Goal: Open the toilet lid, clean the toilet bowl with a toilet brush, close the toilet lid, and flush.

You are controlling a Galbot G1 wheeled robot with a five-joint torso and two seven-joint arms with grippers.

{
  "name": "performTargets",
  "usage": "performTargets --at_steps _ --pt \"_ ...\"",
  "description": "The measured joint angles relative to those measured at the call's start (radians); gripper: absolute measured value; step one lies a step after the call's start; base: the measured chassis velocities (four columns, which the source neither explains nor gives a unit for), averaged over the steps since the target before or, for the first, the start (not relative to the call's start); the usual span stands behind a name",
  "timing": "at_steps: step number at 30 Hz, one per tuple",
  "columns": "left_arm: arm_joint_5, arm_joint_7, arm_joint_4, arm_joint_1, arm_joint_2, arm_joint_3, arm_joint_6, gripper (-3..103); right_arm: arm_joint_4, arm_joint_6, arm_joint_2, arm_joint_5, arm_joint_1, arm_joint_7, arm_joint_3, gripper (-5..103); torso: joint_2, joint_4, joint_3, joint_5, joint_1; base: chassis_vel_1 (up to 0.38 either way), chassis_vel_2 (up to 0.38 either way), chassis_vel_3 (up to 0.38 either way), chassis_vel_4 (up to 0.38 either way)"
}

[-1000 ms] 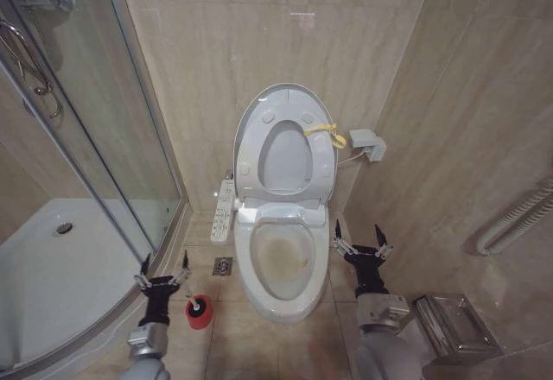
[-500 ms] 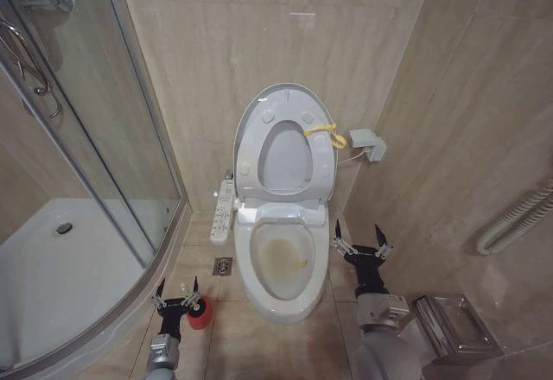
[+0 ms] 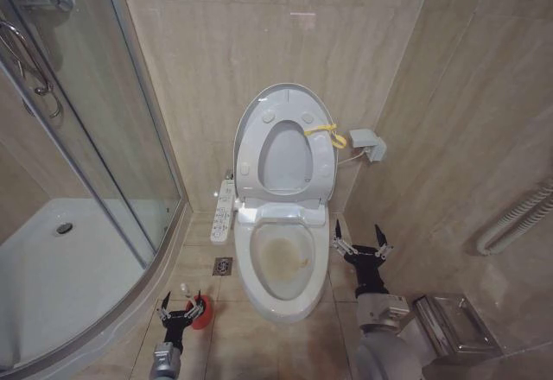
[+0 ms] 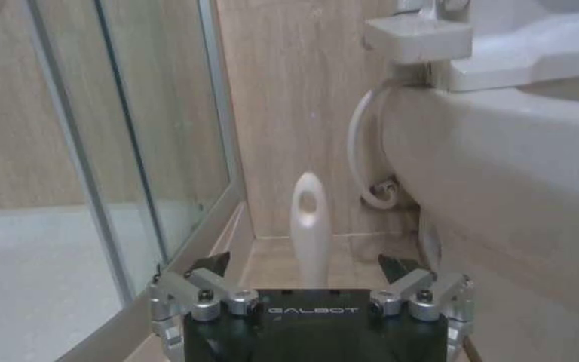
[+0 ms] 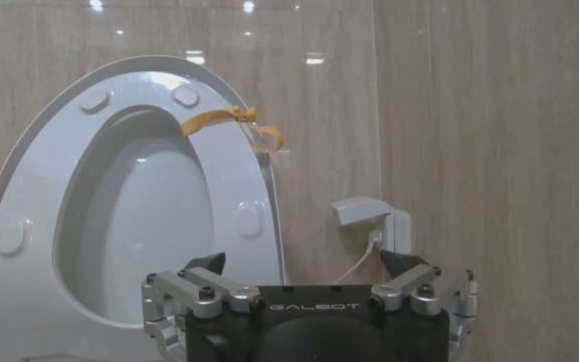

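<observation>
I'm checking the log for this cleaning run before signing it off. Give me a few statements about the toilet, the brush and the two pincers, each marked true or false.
1. The toilet lid stands raised against the wall. True.
2. The left pincer is shut on the toilet brush. False: it is open, its fingers on either side of the white handle without gripping it.
3. The toilet bowl has yellowish-brown staining inside. True.
4. The right pincer reaches into the bowl. False: it hovers open beside the toilet, on the robot's right.
5. The yellow strap hangs on the shower door. False: it is at the lid's rim.
</observation>
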Motion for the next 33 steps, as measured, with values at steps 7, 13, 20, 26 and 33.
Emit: performTargets --at_steps 7,13,20,26,33 --pt "0.001 0.035 0.119 -0.094 -0.018 0.001 -0.047 97 0.0 0.0 0.0 0.0 0.0 0.0 0.0 100 0.0 -0.0003 0.0 0.0 0.0 0.0 0.0 0.0 0.0" --pt "0.009 0.055 0.172 -0.14 -0.026 0.002 -0.069 96 0.0 0.0 0.0 0.0 0.0 0.0 0.0 100 0.0 -0.0002 0.0 0.0 0.0 0.0 0.0 0.0 0.0" --pt "0.009 0.066 0.183 -0.143 -0.034 0.0 -0.074 86 0.0 0.0 0.0 0.0 0.0 0.0 0.0 100 0.0 -0.0002 0.0 0.0 0.0 0.0 0.0 0.0 0.0" --pt "0.01 0.085 0.187 -0.124 -0.04 -0.011 -0.093 62 0.0 0.0 0.0 0.0 0.0 0.0 0.0 100 0.0 0.0 0.0 0.0 0.0 0.0 0.0 0.0 0.0" --pt "0.019 0.096 0.191 -0.114 -0.038 -0.029 -0.113 34 0.0 0.0 0.0 0.0 0.0 0.0 0.0 100 0.0 -0.0001 0.0 0.0 0.0 0.0 0.0 0.0 0.0"
